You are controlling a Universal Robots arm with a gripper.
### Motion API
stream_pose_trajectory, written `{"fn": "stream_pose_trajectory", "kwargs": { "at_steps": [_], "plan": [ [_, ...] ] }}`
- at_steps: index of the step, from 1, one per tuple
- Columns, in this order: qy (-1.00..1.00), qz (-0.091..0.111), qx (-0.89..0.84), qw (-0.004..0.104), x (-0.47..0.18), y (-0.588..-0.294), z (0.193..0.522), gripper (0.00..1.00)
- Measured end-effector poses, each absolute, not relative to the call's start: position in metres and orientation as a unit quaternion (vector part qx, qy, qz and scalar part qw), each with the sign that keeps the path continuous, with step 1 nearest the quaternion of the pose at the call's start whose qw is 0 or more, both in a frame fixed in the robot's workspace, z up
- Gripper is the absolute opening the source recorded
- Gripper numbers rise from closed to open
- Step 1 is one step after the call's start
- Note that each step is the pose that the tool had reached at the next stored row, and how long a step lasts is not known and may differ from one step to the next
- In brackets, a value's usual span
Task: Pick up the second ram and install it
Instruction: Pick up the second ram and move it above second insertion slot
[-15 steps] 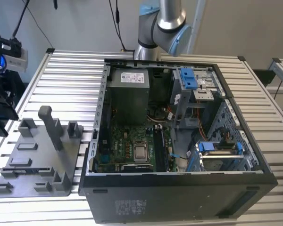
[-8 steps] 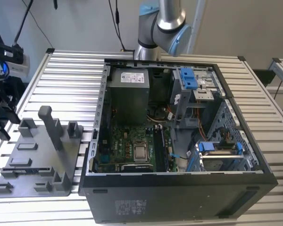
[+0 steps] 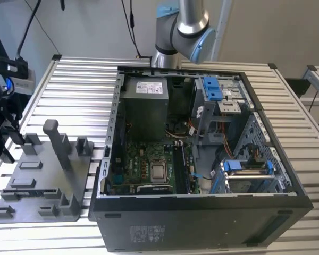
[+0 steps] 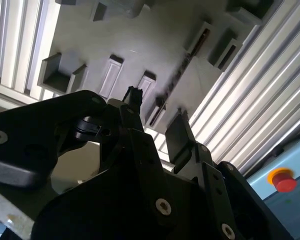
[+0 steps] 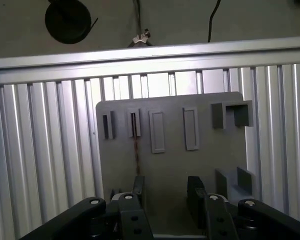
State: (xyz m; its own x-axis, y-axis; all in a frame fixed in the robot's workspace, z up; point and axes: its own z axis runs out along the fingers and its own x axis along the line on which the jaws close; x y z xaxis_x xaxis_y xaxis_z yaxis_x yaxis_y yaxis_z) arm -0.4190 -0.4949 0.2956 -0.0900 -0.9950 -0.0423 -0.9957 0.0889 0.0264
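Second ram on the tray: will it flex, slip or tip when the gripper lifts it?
The second ram stands on edge in slotted blocks of the grey tray. It is very thin and long, so it is likely light and may tilt if pinched off-centre. A board this thin probably resists sideways bending poorly; treat it as fragile. The open gripper hovers apart from it.

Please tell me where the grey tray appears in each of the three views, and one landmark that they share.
Exterior view: the grey tray lies at the exterior view's left, beside the computer case.
First wrist view: the tray lies flat just beyond the open gripper.
Second wrist view: the tray is seen at a slant behind the fingers.
Shared landmark: the ribbed metal table under the tray.
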Motion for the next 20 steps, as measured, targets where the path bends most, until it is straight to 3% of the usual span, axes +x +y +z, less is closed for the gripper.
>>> {"fn": "stream_pose_trajectory", "kwargs": {
  "at_steps": [20],
  "plan": [
    [0.730,0.024,-0.683,0.007,-0.419,-0.495,0.283,0.48]
  ]
}}
